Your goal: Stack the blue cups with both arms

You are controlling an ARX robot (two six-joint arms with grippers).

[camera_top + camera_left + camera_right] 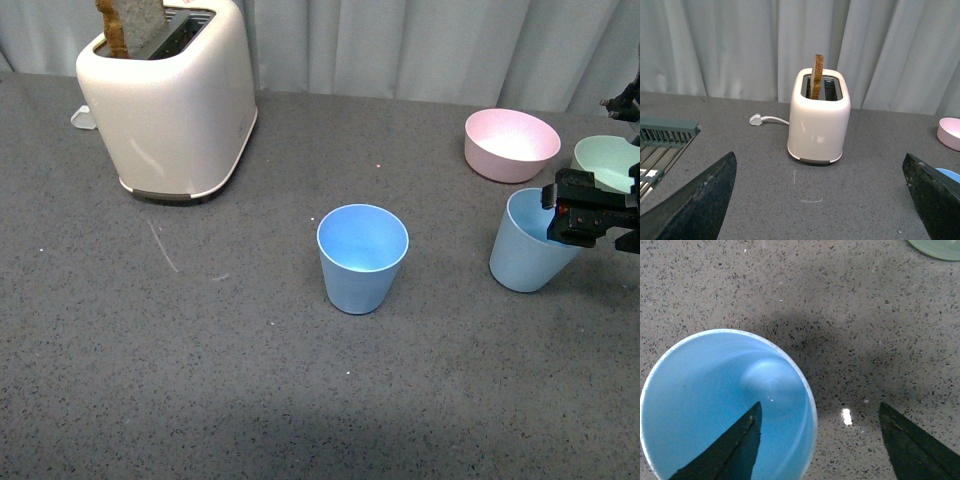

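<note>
One blue cup (362, 258) stands upright, mouth up, in the middle of the table. The second blue cup (525, 255) is at the right, and from above it shows mouth up in the right wrist view (700, 400). My right gripper (575, 212) is open over this cup's rim. In the right wrist view the gripper (822, 447) straddles the rim: one finger (735, 450) is inside the cup, the other (912, 445) outside it. My left gripper (815, 210) is open and empty, out of the front view. A sliver of blue cup (949, 175) shows beside its finger.
A cream toaster (175, 100) with a bread slice stands at the back left and shows in the left wrist view (819, 120). A pink bowl (511, 143) and a green bowl (608, 160) sit behind the right cup. A dish rack (665, 135) and a white plug (756, 119) lie beside the toaster.
</note>
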